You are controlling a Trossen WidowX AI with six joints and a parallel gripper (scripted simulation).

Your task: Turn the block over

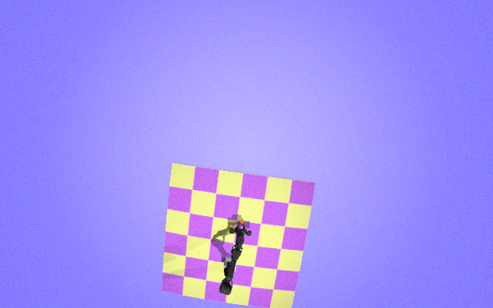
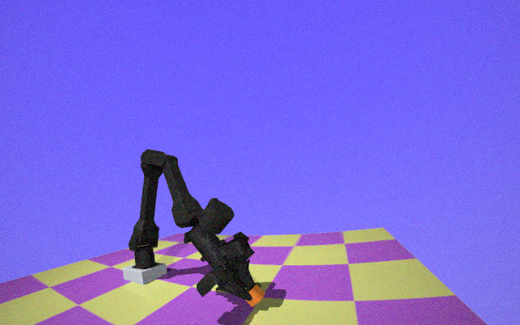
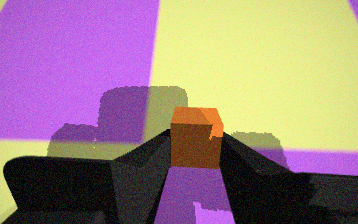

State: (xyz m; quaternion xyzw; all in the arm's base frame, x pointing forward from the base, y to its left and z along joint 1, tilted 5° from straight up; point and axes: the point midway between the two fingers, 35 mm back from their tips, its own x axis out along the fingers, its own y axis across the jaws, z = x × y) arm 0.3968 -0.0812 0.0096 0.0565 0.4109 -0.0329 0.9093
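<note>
The small orange block (image 1: 241,221) (image 2: 256,297) (image 3: 195,145) is between the two black fingertips. My gripper (image 1: 241,224) (image 2: 252,293) (image 3: 195,136) is shut on it and points obliquely down and away from the arm's base. In the exterior view the block is tilted, low over the checkered table (image 1: 277,211) (image 2: 314,279) (image 3: 261,60). Whether its lowest edge touches the table I cannot tell. The wrist view shows two orange faces, partly in shadow. No marking can be made out on them; the other faces are hidden.
The arm stands on a pale grey base block (image 2: 142,276) behind the gripper. The arm's shadow falls on the table beside it. The table's edges show in the top and exterior views, with plain blue beyond.
</note>
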